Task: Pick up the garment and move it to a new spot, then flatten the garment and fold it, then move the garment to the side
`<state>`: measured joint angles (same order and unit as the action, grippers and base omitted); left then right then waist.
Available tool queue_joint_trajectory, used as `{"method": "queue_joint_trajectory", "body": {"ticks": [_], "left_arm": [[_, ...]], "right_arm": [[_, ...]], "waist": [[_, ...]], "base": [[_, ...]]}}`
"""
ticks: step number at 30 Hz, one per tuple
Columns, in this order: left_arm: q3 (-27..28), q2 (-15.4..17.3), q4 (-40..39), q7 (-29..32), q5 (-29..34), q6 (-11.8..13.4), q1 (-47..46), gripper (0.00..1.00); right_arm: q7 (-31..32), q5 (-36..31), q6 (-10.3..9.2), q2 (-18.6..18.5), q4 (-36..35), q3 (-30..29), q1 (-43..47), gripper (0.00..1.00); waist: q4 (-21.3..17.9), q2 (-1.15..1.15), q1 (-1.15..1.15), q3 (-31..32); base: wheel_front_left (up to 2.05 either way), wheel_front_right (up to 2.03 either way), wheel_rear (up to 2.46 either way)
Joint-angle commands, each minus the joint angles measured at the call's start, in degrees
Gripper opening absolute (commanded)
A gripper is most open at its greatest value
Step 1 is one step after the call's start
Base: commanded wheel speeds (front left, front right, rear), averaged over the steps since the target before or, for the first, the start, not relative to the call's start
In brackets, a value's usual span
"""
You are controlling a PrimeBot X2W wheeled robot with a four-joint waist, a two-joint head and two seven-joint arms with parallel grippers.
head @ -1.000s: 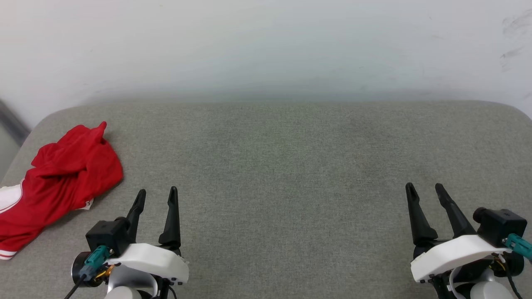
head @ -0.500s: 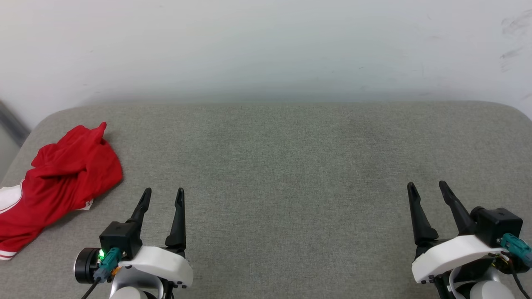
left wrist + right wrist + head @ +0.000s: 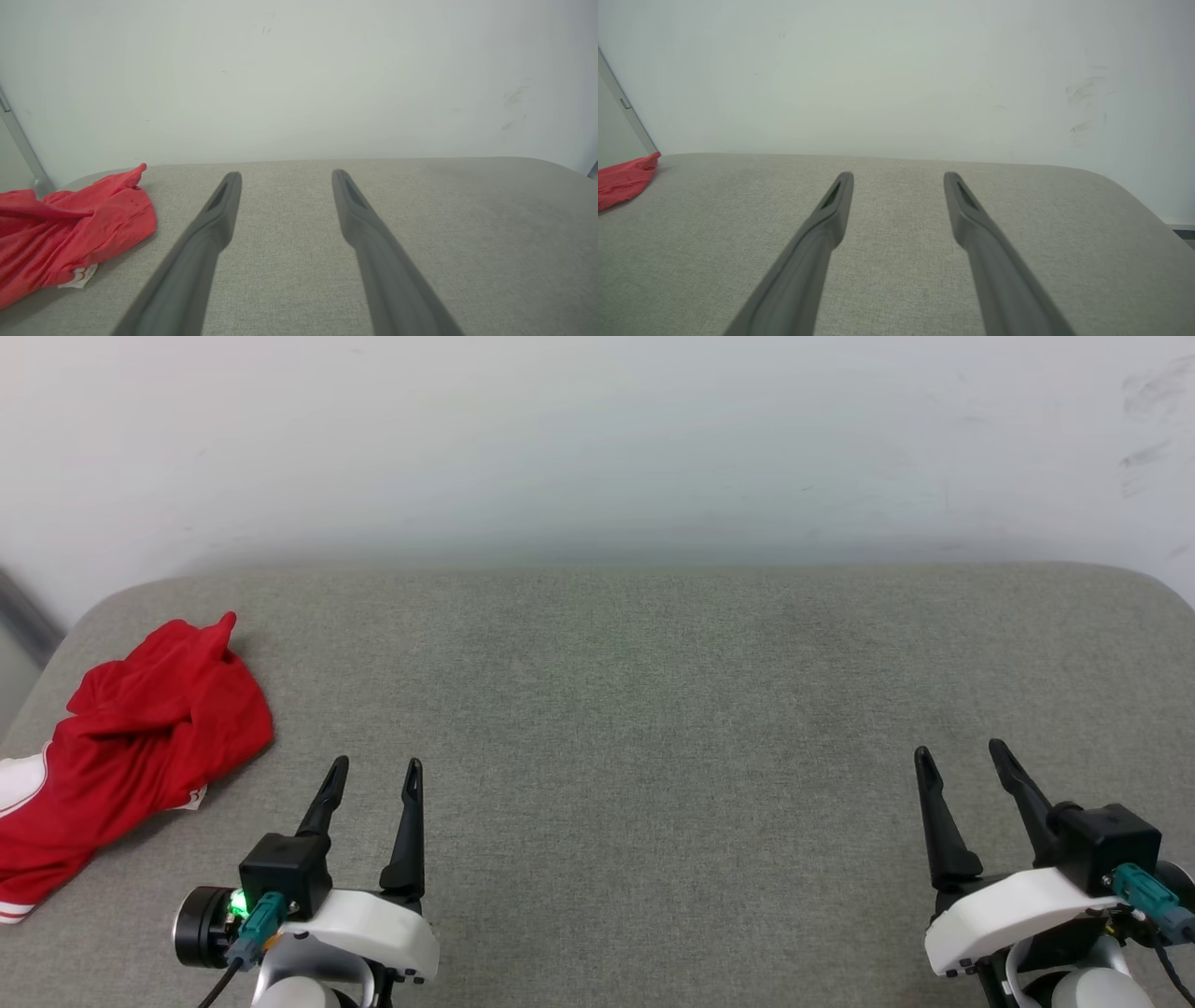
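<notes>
The shirt (image 3: 131,737) lies in a crumpled red heap at the far left end of the cushion (image 3: 653,709), off to the left of the left gripper (image 3: 377,763) and a little ahead of it, near but not touching. The right gripper (image 3: 960,749) hangs well apart from it, over the cushion's right end. Both grippers stand spread, with nothing between their long, dark, tapering fingers. The shirt looks thin and smooth, bunched into soft folds, with a patch of white sleeve and a red-and-white striped edge at its left side. The cushion is grey, coarse-woven and padded, with rounded corners. Behind it rises a pale wall (image 3: 597,439), faintly scuffed at the right.
</notes>
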<state>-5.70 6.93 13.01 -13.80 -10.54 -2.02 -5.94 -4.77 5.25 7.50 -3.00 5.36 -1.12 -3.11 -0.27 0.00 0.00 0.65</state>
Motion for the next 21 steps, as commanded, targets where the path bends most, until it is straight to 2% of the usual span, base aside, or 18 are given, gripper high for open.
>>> {"method": "queue_joint_trajectory", "body": {"ticks": [1,11,16,21], "left_arm": [[0.04,-0.08,0.23,-0.57,1.17,-0.20,-0.54,1.00],[0.63,-1.11,1.42,-1.47,3.20,-1.01,-1.32,1.00],[1.52,-1.51,1.78,-1.42,2.03,-1.37,-1.57,1.00],[2.94,-1.82,1.86,-1.42,1.24,-1.60,-2.01,1.00]], "right_arm": [[-0.42,-1.12,-0.02,0.20,-0.50,-0.08,0.49,1.00],[-0.94,-3.92,-0.02,0.22,-1.03,-0.54,0.71,1.00],[-0.56,-3.26,-0.02,0.22,-1.99,-0.10,0.74,1.00],[-0.27,-2.45,-0.02,0.22,-3.04,0.47,0.70,1.00]], "waist": [[0.00,0.00,0.00,0.01],[1.32,0.00,0.00,-0.31],[4.33,0.00,0.00,-0.77],[9.13,0.00,0.00,-1.13]], "base": [[0.00,0.00,0.00],[0.00,0.00,0.00],[0.00,0.00,0.00],[0.00,0.00,0.00]]}}
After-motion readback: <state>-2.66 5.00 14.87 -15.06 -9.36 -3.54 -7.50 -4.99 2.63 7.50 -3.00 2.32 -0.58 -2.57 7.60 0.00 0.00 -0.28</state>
